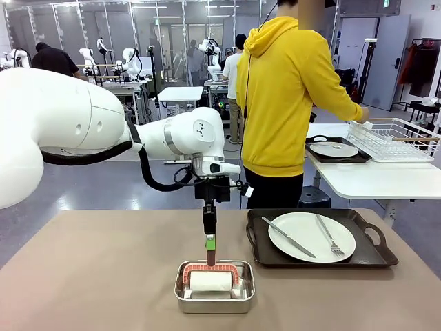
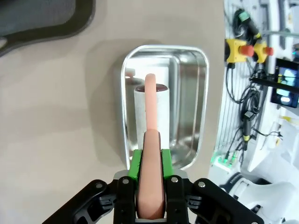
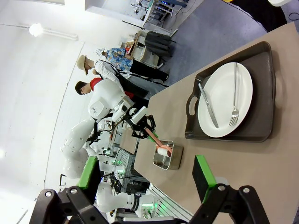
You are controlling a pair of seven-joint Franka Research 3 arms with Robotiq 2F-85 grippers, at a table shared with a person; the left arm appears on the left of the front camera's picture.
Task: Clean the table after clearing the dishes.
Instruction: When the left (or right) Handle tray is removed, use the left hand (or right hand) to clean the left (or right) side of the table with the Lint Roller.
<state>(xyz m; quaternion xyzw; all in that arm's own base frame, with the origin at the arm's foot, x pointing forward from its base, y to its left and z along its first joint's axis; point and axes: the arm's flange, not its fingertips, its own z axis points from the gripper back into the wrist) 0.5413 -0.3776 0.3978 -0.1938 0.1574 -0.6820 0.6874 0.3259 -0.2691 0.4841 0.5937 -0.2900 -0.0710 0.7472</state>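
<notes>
Left gripper (image 1: 210,252) is clamped on the pink handle (image 2: 150,93) of a white cleaning roller (image 1: 210,281). Below it spreads the tan table (image 1: 96,276). At the gripper's right, well apart, a dark tray (image 1: 375,259) holds a white plate (image 1: 306,231) with a knife (image 1: 289,237) and a fork (image 1: 328,236). The roller lies in a small steel pan (image 1: 180,296) directly under the gripper. The right gripper (image 3: 145,173) has its fingers spread wide.

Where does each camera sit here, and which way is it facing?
Front: between the arms, facing the person across the table; left arm shows.
Left wrist: above the steel pan, looking down; left gripper shut on the roller handle.
Right wrist: rolled sideways, looking along the table; right gripper open.
All three show the pan.
</notes>
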